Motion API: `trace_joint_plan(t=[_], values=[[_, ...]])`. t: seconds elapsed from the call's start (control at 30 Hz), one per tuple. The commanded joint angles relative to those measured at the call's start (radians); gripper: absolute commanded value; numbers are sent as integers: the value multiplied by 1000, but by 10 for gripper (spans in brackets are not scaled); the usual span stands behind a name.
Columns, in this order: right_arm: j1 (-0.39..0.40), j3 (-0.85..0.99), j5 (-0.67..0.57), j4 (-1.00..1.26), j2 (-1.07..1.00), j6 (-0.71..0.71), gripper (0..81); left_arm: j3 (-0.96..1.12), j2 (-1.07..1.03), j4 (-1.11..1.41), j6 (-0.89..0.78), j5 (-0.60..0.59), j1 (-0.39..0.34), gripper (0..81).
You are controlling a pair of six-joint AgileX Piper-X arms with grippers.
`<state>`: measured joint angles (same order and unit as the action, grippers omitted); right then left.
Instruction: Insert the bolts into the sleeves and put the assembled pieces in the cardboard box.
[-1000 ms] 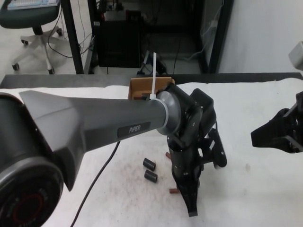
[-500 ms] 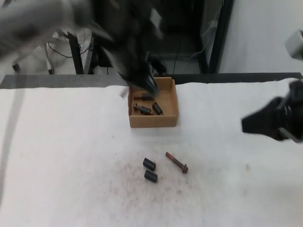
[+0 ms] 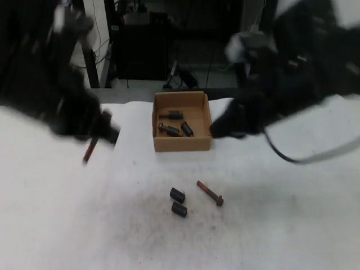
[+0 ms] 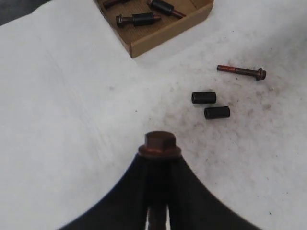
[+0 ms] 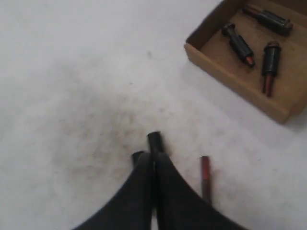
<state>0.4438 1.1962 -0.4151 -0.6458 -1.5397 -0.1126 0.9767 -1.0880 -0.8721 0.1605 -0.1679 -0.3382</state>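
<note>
My left gripper (image 4: 158, 160) is shut on a rusty bolt (image 4: 159, 143), head outward; in the high view it hangs over the bench's left side with the bolt (image 3: 90, 151). My right gripper (image 5: 153, 163) is shut with nothing held, clear of the two black sleeves (image 5: 154, 141). In the high view its tip (image 3: 221, 128) sits just right of the cardboard box (image 3: 181, 145). A loose bolt (image 3: 210, 193) lies beside the sleeves (image 3: 178, 195) at mid-bench. The box (image 4: 163, 36) holds three assembled pieces (image 4: 139, 19).
White cloth (image 3: 281, 225) covers the bench, with a rust-stained patch around the sleeves. The bench's dark far edge (image 3: 129, 95) runs behind the box, with frames and cables beyond it. Both arms are blurred in the high view.
The left arm swung from mid-bench past the box to the left side, carrying a bolt. The right arm moved from the right edge in toward the box.
</note>
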Motion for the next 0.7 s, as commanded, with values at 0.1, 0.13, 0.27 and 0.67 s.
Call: trace_joint_plan(t=[0.1, 0.13, 0.27, 0.67], values=[[12, 293, 245, -184, -278, -205, 8, -162, 194, 106, -34, 34, 1, 3], [12, 320, 245, -184, -303, -205, 0, -177, 216, 111, -33, 49, 1, 3], [12, 403, 245, -182, -405, -225, 130, -198, 263, 106, -30, 107, 1, 3], [131, 454, 287, -190, -531, -367, 279, -200, 266, 106, -22, 107, 1, 3]])
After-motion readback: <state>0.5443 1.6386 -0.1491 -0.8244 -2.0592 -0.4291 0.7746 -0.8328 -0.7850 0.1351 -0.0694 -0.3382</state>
